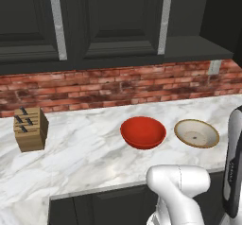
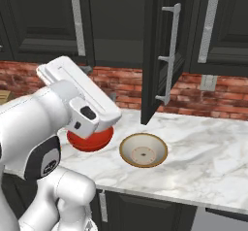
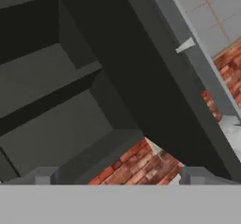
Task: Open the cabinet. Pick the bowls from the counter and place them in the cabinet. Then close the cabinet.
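Bowls, the red one (image 1: 142, 132) and the tan-rimmed one (image 2: 143, 150), sat on the counter (image 1: 85, 148) well below the gripper (image 3: 117, 177), whose jaws stood spread and empty before the open cabinet (image 3: 56, 105); descending, the arm might clip the swung-out door (image 2: 155, 55).

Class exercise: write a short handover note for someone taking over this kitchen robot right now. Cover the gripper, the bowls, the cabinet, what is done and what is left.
Gripper: open, empty, facing the cabinet's dark shelf.
Cabinet: right door swung out; left door shut.
Red bowl and tan-rimmed bowl: side by side on the counter, untouched.
Done: one door opened.
Left: put both bowls in, close the cabinet.
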